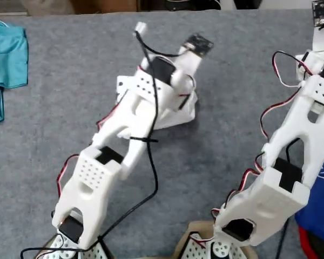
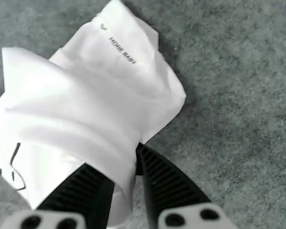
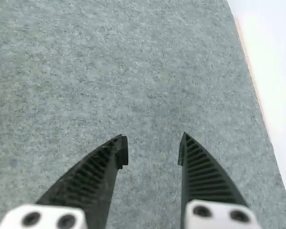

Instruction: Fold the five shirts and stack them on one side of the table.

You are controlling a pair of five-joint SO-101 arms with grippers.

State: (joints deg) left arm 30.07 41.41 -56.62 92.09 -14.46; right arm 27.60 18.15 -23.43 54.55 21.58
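A crumpled white shirt (image 1: 173,114) lies near the middle of the grey table, mostly under the left arm. In the left wrist view my left gripper (image 2: 128,167) is shut on a fold of the white shirt (image 2: 86,95), with cloth pinched between the black fingers (image 2: 159,179). A teal shirt (image 1: 5,59) lies at the far left edge. A blue shirt (image 1: 319,199) shows at the right edge, near the right arm's base. My right gripper (image 3: 150,150) hangs open over bare grey felt, holding nothing.
The table is covered with grey felt (image 1: 59,113). Its right border (image 3: 257,90) meets a pale surface in the right wrist view. Both white arms (image 1: 291,162) and their cables stand over the front half.
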